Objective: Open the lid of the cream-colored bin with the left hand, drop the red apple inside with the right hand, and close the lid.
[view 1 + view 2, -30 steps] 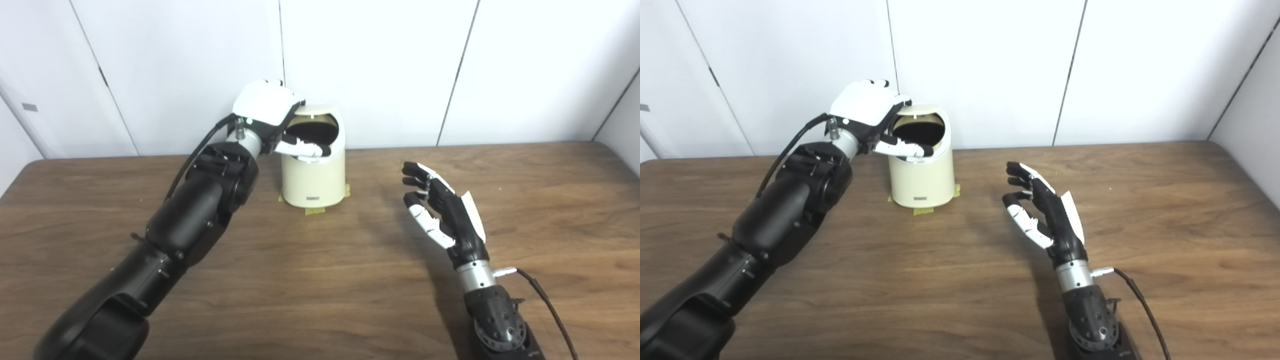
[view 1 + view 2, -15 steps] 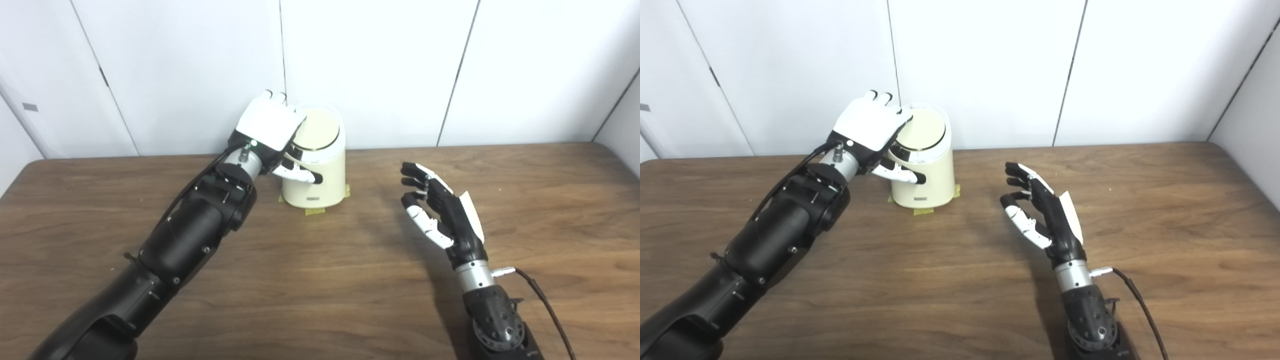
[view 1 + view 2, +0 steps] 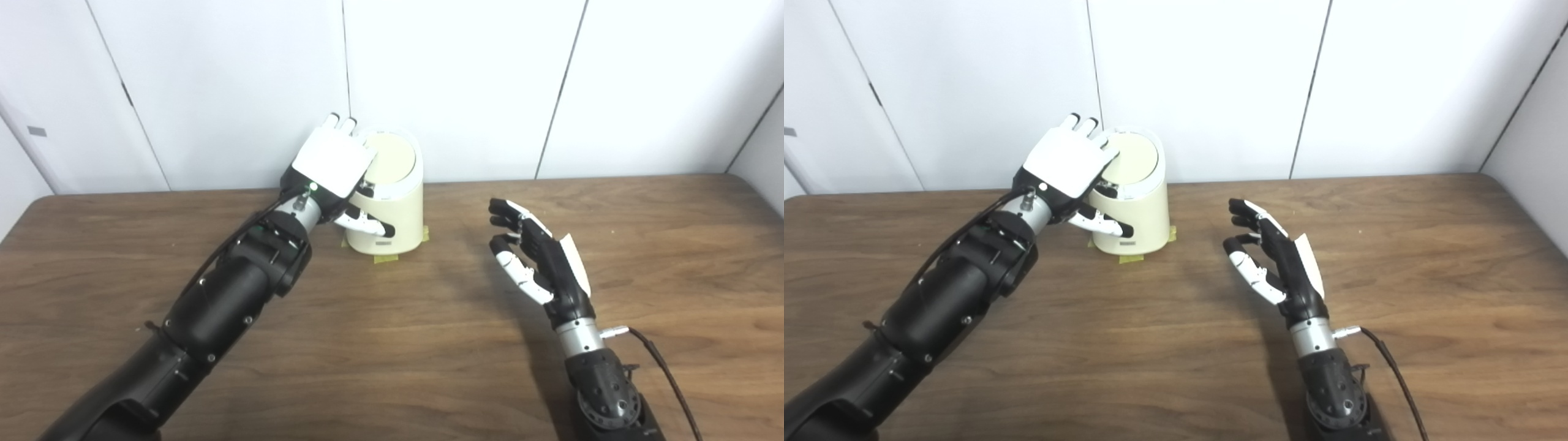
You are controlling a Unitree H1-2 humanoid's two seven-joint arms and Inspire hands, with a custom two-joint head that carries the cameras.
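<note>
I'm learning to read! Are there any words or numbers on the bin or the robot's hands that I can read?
Small grey label low on the front of the cream-colored bin: too small and blurred to read.
Left hand: only a green light, no words.
Right hand: no words showing.
Nothing else carries readable text.

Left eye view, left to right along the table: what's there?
left hand → cream-colored bin → right hand. The left hand overlaps the bin's left edge; the right hand stands apart, open and empty. No apple visible.
</note>
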